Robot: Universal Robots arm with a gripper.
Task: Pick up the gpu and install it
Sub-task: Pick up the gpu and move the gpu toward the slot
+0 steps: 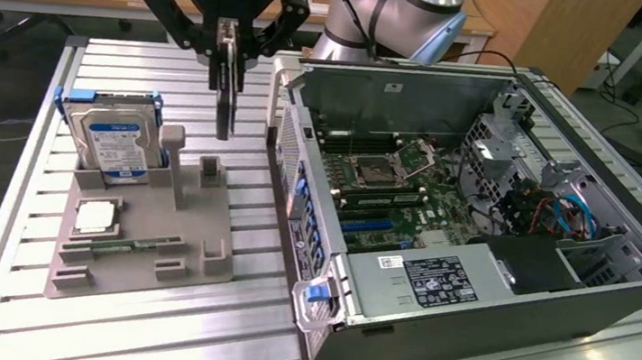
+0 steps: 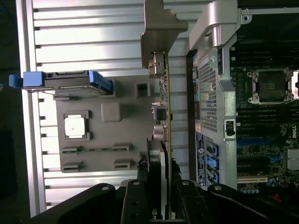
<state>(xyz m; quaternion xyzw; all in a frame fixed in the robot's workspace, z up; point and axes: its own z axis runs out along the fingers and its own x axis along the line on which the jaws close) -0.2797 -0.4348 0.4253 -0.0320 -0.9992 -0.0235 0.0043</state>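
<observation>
Above the table (image 1: 158, 334) (image 2: 93, 42), the gripper (image 1: 230, 43) (image 2: 159, 198) points downward with its fingers pinching the gpu (image 1: 225, 106) (image 2: 161, 116) from both faces. The gpu hangs upright and edge-on below the fingers, appearing as a thin dark slab in the exterior view. In the wrist view its green board and black cooler run away from the fingers, and the silver bracket (image 2: 159, 23) forms the far end. The gpu is in the air above the side of the grey tray (image 1: 145, 233) (image 2: 112, 135) nearest the case (image 1: 500, 309) (image 2: 208, 93), with its lower edge apart from the tray. A hard drive (image 1: 114, 143) (image 2: 70, 80) in a blue frame stands upright in the tray. A cpu (image 1: 95, 218) (image 2: 76, 126) lies flat in a tray recess, and a memory stick (image 1: 125, 247) (image 2: 96, 149) lies just beside it. The case lies on the table beside the tray, on the exterior view's right, with its side open. The motherboard (image 1: 389, 174) (image 2: 266, 116) is exposed inside the case.
</observation>
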